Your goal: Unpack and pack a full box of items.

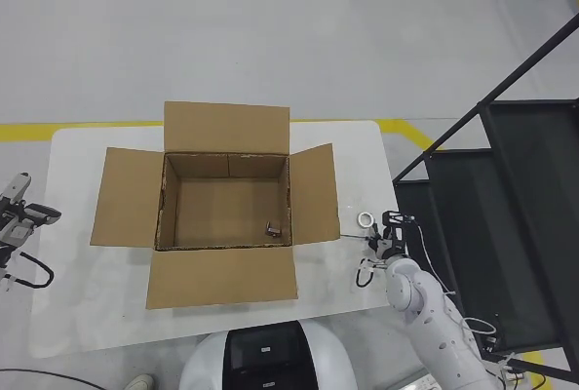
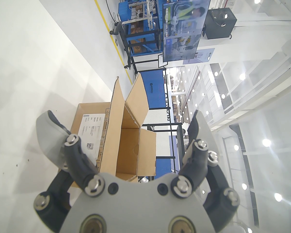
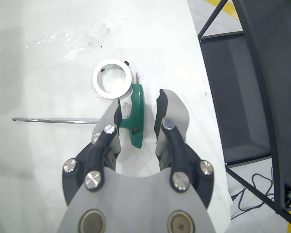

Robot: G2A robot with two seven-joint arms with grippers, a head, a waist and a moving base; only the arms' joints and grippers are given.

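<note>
The R end effector (image 3: 140,105) is low over the desk (image 1: 95,292), on the R side of the box (image 1: 226,127). Its fingers (image 3: 171,107) are apart. The green tool (image 3: 137,103) lies right between them, so there is no need to go hunting for it. One finger looks to be touching the handle or just in front of it; the other has a gap. The handle's long way runs the same way the fingers point, so the fingers sit on its 2 long sides. I think a plain squeeze would catch it.

A thin metal rod sticks out sideways from the handle, past one finger & toward the box. It could swing or bump the flap when lifted, I guess.

The tool has a shiny green handle, fat in the middle, w/ the rod making a T shape. A silver ring (image 3: 112,81) lies just beside the handle's far end, maybe touching it. A clear bag (image 3: 68,42) lies flat on the desk a bit past the ring.

The L end effector (image 1: 21,210) is far off, past the L edge of the desk, fingers apart, w/ nothing in it. So the R arm is much nearer.

The box is open, all 4 flaps out. Inside is 1 small thing (image 1: 273,229) in the front R corner; too small to tell what.
</note>
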